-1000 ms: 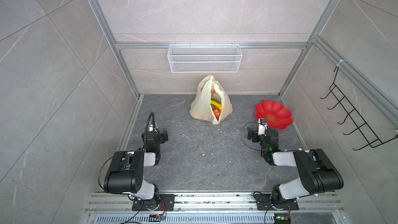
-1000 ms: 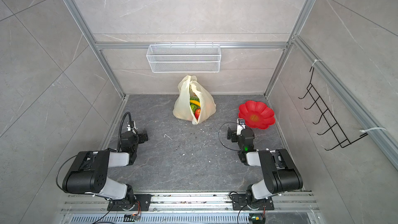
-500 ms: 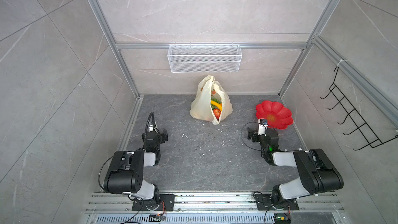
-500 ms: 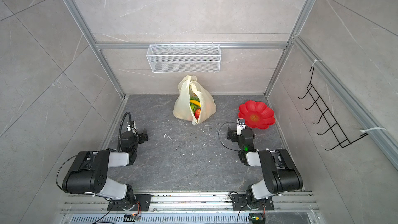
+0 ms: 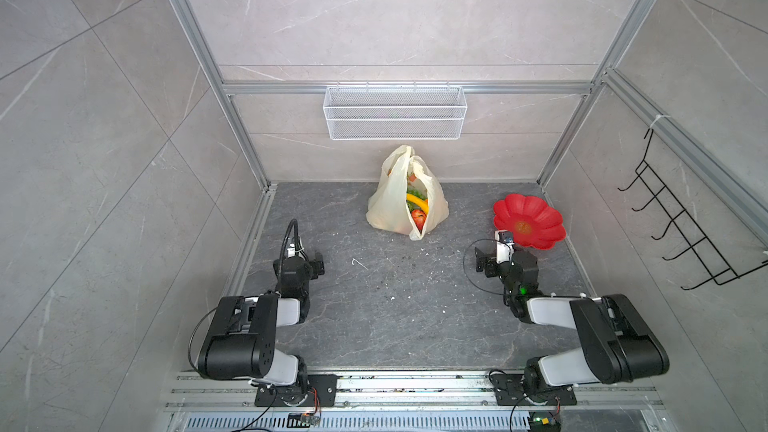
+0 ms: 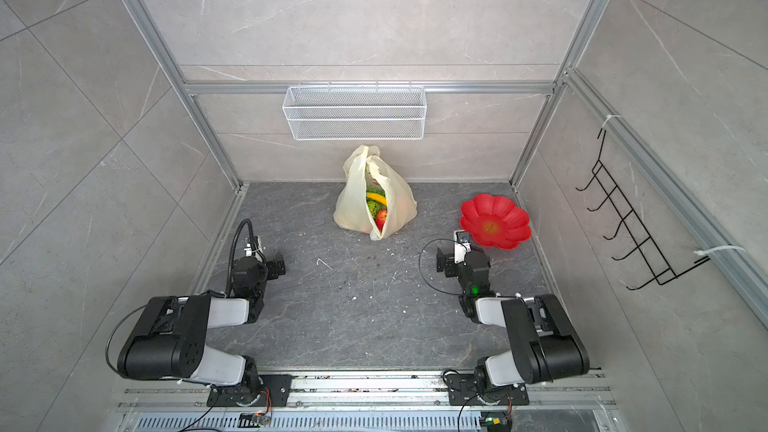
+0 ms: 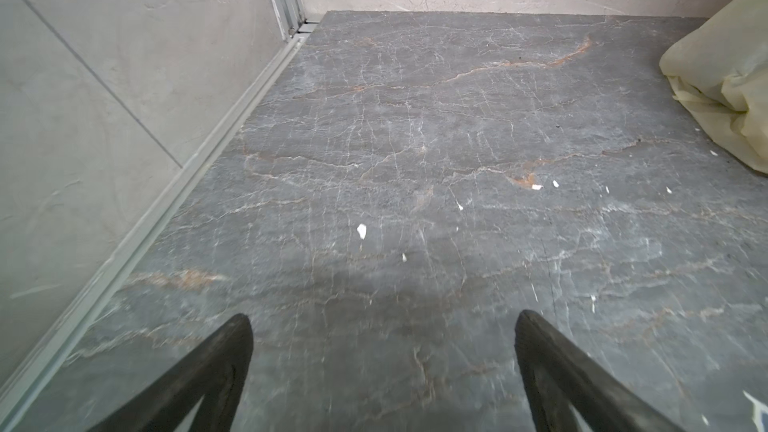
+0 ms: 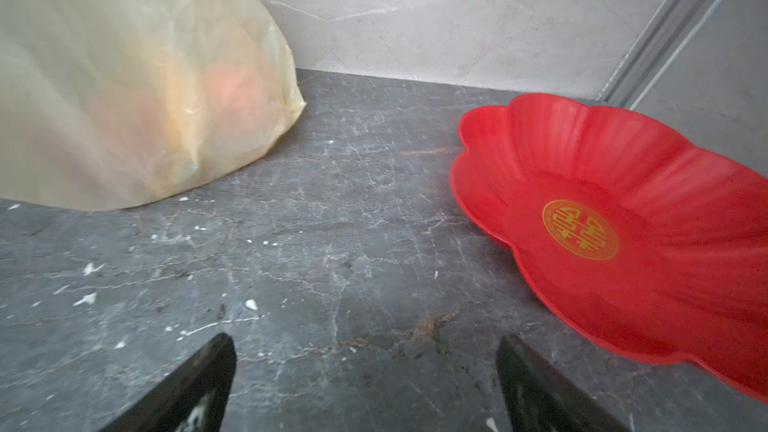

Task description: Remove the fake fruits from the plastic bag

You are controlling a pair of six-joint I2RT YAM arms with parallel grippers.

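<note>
All fake fruits (image 5: 417, 206) sit in plastic bag (image 5: 388, 201), upright on desk (image 5: 374, 305), well ahead of left hand (image 7: 382, 347) & right hand (image 8: 365, 359). Only the arms have moved, slightly, this last sec (task not begun). Both hands wide, empty.

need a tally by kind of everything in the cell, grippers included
Plastic bag: 1
Fake fruits showing in its opening: 3, namely yellow banana, red apple and green fruit; any others are hidden
Red flower-shaped plate: 1
White wire-mesh basket: 1
Black hook rack: 1
Grippers: 2, left gripper and right gripper, both open
Total: 9 visible
</note>
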